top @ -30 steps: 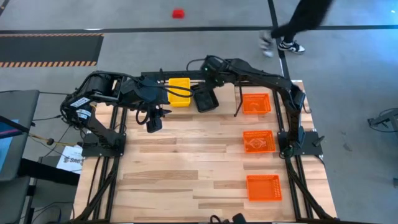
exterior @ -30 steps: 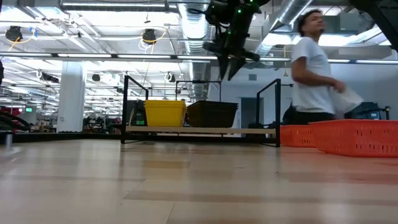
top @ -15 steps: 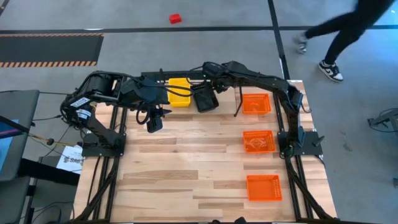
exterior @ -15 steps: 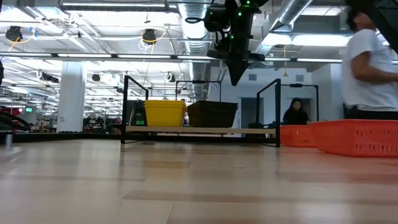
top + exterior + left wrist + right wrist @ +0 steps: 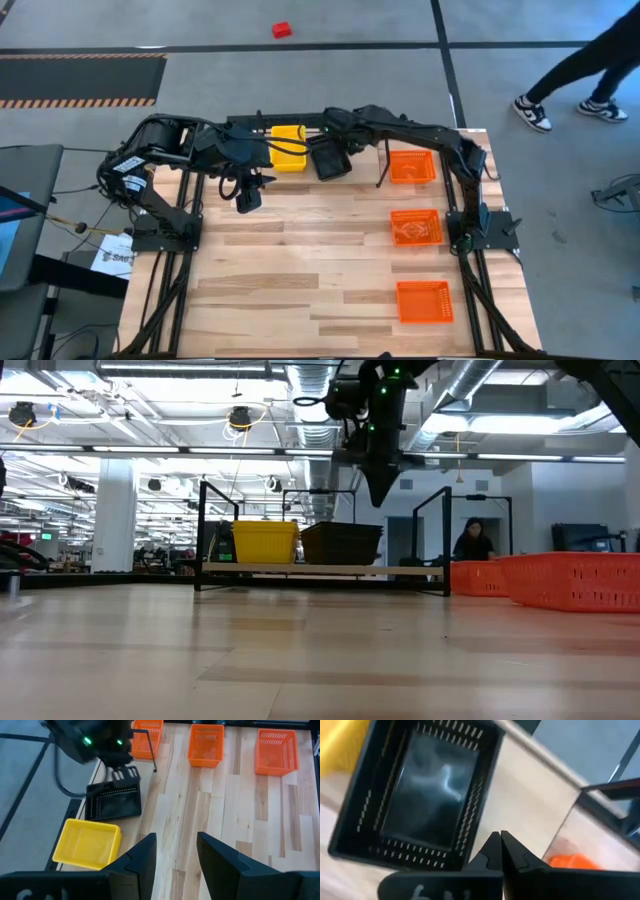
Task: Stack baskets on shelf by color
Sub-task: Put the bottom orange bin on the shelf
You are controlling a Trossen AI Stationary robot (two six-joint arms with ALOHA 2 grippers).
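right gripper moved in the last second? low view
Yes. The right gripper, now shut and empty, has shifted slightly toward the shelf's right hoop, from above the black basket to past its right edge.

- Left arm [image 5: 190,145]: showing a dark, matt, jointed body, with a white label carrying black print near its base and thin cables trailing off the table edge.
- Right arm [image 5: 420,130]: showing slim black links and black cable loops running along them.
- Right wrist housing [image 5: 95,740]: glowing with two small green lights.
- Left gripper [image 5: 175,852]: showing two broad, black, angular fingers.
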